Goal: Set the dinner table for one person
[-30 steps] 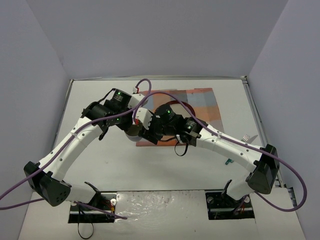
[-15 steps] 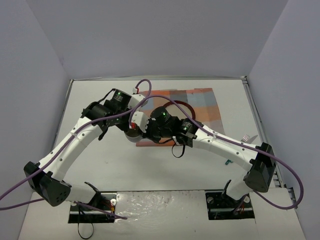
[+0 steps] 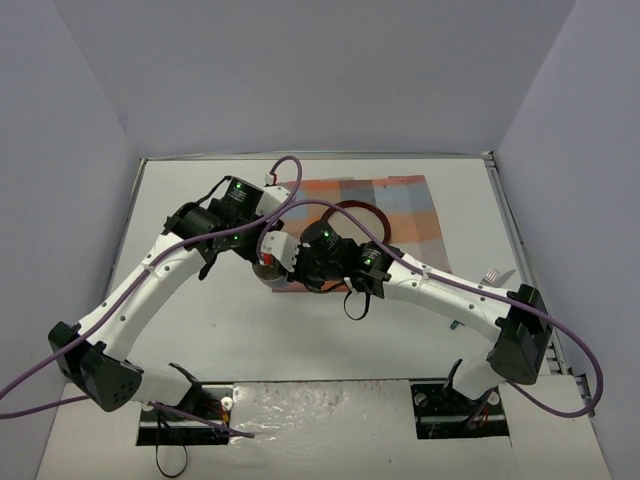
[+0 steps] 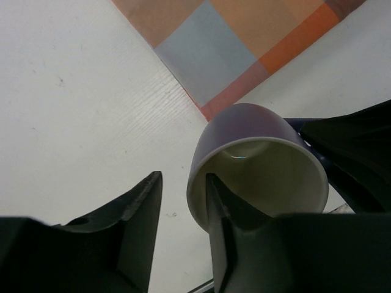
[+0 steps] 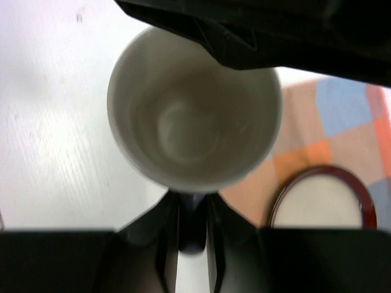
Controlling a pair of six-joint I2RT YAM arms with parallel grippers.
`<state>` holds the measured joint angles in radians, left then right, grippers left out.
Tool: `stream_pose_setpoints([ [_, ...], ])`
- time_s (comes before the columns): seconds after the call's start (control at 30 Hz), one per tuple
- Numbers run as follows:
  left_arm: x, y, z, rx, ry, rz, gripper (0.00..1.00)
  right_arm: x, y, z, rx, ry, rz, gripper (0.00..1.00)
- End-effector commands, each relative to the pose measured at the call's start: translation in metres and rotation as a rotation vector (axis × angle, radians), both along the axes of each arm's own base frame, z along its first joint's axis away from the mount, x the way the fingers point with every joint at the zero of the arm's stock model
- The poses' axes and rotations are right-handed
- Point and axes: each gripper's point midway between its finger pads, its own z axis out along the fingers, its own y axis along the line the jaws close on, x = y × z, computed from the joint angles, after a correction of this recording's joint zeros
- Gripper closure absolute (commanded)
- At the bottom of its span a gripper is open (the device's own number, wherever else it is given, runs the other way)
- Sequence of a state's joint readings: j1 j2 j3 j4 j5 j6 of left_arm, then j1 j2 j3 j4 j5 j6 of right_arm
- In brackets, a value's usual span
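Observation:
A purple mug point(image 3: 268, 270) with a cream inside hangs well above the dinner table point(image 3: 200, 330), over the front left corner of the plaid mat point(image 3: 400, 205). My right gripper point(image 5: 194, 220) is shut on the mug's handle point(image 5: 193, 231), below the mug point(image 5: 194, 116) in its wrist view. My left gripper point(image 4: 183, 207) is open and straddles the rim of the mug point(image 4: 256, 165), with one finger inside and one outside, clear of the wall. In the top view both grippers meet at the mug: the left point(image 3: 260, 256) from above, the right point(image 3: 285, 264) from the right.
A white plate with a dark red rim point(image 3: 355, 215) lies on the mat, behind the right wrist, and shows in the right wrist view point(image 5: 321, 204). A silver fork point(image 3: 495, 272) lies near the right rail. A small green item point(image 3: 455, 323) lies under the right arm.
My right arm has closed its gripper on the mug's handle. The left arm has barely moved.

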<state>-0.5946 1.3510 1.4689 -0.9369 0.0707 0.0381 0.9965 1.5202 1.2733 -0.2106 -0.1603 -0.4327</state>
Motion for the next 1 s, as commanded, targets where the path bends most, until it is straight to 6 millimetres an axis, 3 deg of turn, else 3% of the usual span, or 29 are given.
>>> stream_pose_setpoints([
  [0.0,0.008,-0.008,0.045,-0.091,-0.139,0.004,0.66,0.009,-0.005,0.016,0.053,-0.059,-0.049,1.00],
  [0.2,0.011,-0.001,0.044,-0.083,-0.153,0.035,0.59,0.012,-0.021,0.017,0.084,-0.057,-0.089,1.00],
  [0.3,0.018,0.012,0.039,-0.086,-0.150,0.086,0.44,0.016,-0.038,0.014,0.100,-0.049,-0.134,1.00],
  [0.43,0.023,0.019,0.031,-0.108,-0.134,0.112,0.32,0.015,-0.049,0.017,0.133,-0.040,-0.155,1.00],
  [0.6,0.035,0.028,0.015,-0.166,-0.117,0.193,0.12,0.030,-0.074,0.024,0.176,-0.045,-0.233,1.00],
  [0.73,0.050,0.055,0.003,-0.178,-0.127,0.306,0.03,0.055,-0.105,0.034,0.208,-0.067,-0.330,1.00],
  [0.97,0.069,0.100,-0.014,-0.172,-0.176,0.495,0.03,0.127,-0.177,0.058,0.243,-0.119,-0.504,1.00],
])
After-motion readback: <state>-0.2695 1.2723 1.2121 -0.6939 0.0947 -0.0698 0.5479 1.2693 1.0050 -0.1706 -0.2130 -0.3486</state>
